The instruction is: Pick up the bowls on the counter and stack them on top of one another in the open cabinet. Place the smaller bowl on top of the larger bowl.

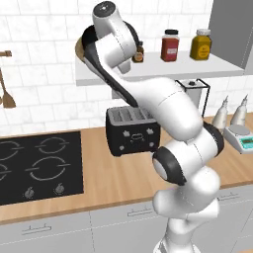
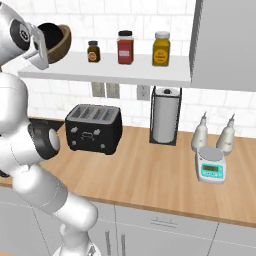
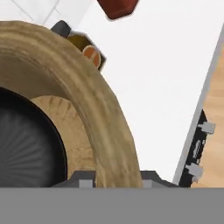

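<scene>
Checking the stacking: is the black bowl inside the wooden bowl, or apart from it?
Inside. The black bowl sits within the wooden bowl, whose tan rim curves around it; the gripper holds that rim, at shelf height.

A white tiled wall [image 2: 75, 10] rises behind the toaster [image 2: 94, 128], and a white shelf [image 2: 105, 70] above the toaster carries three jars [image 2: 125, 47]. A black hob [image 1: 39, 165] lies left of the toaster, with a wooden spoon [image 1: 6, 94] hanging on the wall beyond it. Right of the toaster stand a paper-towel holder [image 2: 164, 116], two pale bottles [image 2: 200, 132] and a small scale [image 2: 211, 169], under a grey cabinet [image 2: 225, 42], with grey drawers [image 2: 165, 225] below.
</scene>
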Controlling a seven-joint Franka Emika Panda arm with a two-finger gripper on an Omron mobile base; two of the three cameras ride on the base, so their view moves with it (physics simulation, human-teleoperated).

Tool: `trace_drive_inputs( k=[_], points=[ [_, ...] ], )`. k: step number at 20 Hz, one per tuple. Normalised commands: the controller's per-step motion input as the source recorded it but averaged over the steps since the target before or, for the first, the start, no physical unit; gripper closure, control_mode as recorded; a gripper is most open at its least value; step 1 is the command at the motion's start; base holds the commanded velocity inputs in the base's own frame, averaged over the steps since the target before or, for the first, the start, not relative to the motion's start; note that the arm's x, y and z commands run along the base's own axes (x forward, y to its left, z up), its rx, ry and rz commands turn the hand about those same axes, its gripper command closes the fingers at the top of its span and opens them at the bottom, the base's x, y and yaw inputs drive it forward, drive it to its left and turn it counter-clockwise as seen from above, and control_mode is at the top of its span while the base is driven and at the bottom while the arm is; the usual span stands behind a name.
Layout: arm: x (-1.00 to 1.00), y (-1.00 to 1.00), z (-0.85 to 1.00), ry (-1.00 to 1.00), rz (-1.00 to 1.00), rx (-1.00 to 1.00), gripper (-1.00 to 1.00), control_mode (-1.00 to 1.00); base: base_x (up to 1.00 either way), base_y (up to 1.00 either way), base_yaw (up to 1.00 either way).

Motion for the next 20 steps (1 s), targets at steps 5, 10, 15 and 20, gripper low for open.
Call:
trace_drive_inputs(
  k=[5, 10, 15, 20],
  points=[
    [0.41, 0.0, -0.37, -0.05, 0.0, -0.01, -1.0, -1.0, 0.0, 0.0, 0.0],
    [-0.58, -0.15, -0.24, -0.13, 0.0, 0.0, -1.0, -1.0, 0.0, 0.0, 0.0],
    [-1.0, -0.45, -0.49, -0.32, 0.0, 0.03, -1.0, -1.0, 0.0, 0.0, 0.0],
    [-1.0, -0.63, -0.97, -0.32, 0.0, 0.02, -1.0, -1.0, 0.0, 0.0, 0.0]
  ],
)
